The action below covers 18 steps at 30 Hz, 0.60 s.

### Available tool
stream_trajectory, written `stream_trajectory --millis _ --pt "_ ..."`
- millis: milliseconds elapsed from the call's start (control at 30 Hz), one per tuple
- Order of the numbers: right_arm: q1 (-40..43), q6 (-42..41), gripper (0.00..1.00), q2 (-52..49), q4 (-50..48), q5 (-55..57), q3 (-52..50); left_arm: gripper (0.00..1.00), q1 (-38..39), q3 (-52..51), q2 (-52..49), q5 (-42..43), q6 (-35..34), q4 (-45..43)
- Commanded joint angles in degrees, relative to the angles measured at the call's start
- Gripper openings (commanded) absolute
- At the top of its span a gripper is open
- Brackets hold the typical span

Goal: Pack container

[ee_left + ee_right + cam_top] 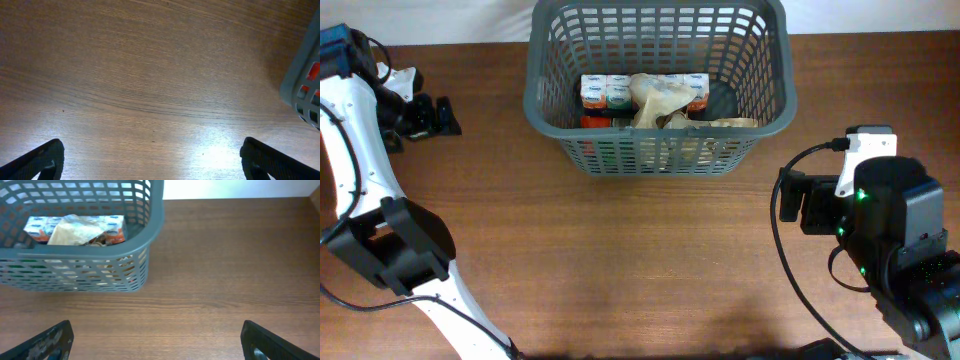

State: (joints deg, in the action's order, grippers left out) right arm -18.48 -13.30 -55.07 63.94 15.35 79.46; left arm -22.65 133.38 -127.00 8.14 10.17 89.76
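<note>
Sitting ahead of right tool (pixel 157 342), container (pixel 75 260)

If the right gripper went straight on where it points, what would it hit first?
Probably nothing: the right gripper faces bare table, with the container off to its left.

Dark brown table (pixel 620 270) fills the overhead view, its wood grain running side to side. Out beyond the right hand (pixel 156 344), the table's far edge meets a plain white wall (pixel 240 189), bright and flat, no detail to pick out. Just ahead of the left hand (pixel 150 164), light bounces hard off the wood in pale glare patches (pixel 215 152), and the grain darkens farther ahead.
</note>
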Motion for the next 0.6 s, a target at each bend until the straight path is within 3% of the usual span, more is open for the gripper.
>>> stream_trajectory --millis 0,167,400,567 --pt "-0.24 -0.28 0.99 -0.13 -0.39 5.31 -0.07 0.99 -0.28 -0.22 -0.35 -0.02 -0.48 0.02" --pt "3.15 -0.33 0.99 8.24 -10.69 9.42 -11.39 0.99 -0.28 -0.22 -0.35 -0.02 -0.48 0.02" --pt "10.97 -0.79 0.99 24.85 -30.14 -0.48 -37.11 0.99 -0.28 -0.22 -0.35 -0.02 -0.48 0.02" --pt "18.40 -0.76 0.99 31.08 -36.41 -7.45 -49.51 0.99 -0.28 -0.22 -0.35 -0.02 -0.48 0.02"
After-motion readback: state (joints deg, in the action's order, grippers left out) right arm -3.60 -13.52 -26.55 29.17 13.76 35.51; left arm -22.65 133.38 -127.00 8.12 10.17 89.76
